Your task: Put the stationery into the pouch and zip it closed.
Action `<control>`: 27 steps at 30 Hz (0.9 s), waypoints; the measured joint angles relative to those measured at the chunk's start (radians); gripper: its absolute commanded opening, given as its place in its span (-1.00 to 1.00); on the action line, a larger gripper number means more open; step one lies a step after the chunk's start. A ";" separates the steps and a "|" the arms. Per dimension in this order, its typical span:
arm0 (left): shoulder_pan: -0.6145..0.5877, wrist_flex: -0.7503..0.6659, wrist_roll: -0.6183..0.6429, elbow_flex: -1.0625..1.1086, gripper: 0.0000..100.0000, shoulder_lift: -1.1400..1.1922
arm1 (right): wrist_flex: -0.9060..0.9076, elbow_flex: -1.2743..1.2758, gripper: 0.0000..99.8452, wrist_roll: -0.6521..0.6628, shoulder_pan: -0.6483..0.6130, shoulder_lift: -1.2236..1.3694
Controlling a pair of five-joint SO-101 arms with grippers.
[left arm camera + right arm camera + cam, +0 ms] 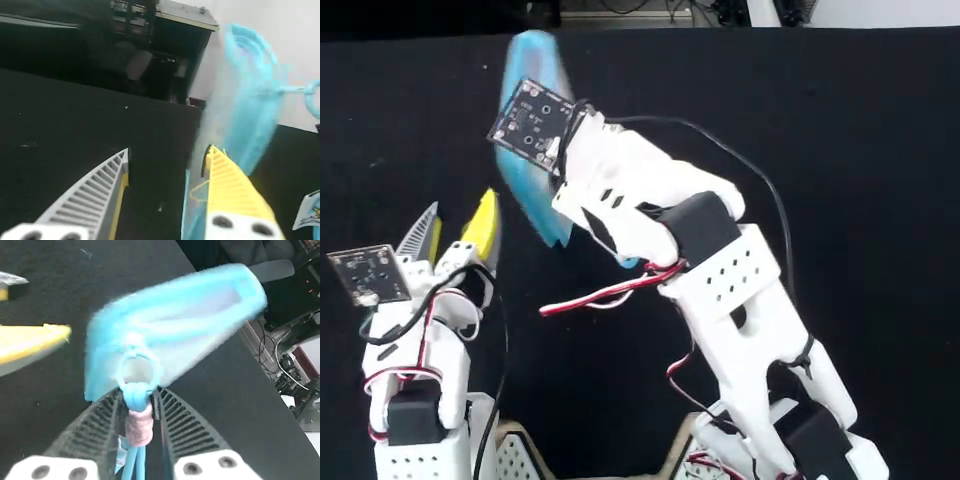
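We are looking down over a black table top point(840, 120) with the two white arms standing side by side at its near edge. The right arm point(720, 270) is stretching out over the middle of the table, and the right gripper point(137, 395) is clenching its two dark ribbed fingers point(177, 415) on the light blue cord loop point(137, 369) at one end of a flat, light blue fabric pouch point(532, 205). Just behind the loop, a pink wrapped binding point(138, 426) on the cord is sitting between those fingers.

The pouch point(175, 335) is reaching out past the fingertips and away from the arm, above the dark surface. It is clear of the table; we cannot tell whether its zip is open or closed.

The left gripper point(460, 205) is raised above the table's left side with its fingers released: a grey ribbed finger point(95, 195) and a yellow ribbed finger point(232, 190) are standing well spread, with nothing between them. From the left wrist, the pouch point(250, 110) is rising just beyond the yellow finger; in the high view the two are sitting near each other with a gap between them.

A small white printed tag point(306, 216) is hanging near the pouch.
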 measured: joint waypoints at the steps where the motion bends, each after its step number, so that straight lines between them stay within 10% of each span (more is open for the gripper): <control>1: -0.005 0.000 0.000 0.000 -0.51 -0.002 | -0.002 0.000 -0.98 0.000 0.000 0.000; 16: 0.189 0.192 -0.083 -0.147 -0.51 -0.005 | -0.002 0.000 -0.98 0.000 -0.002 0.000; 27: 0.226 -0.175 -0.124 0.068 -0.50 0.000 | -0.002 0.000 -0.98 0.000 -0.002 0.000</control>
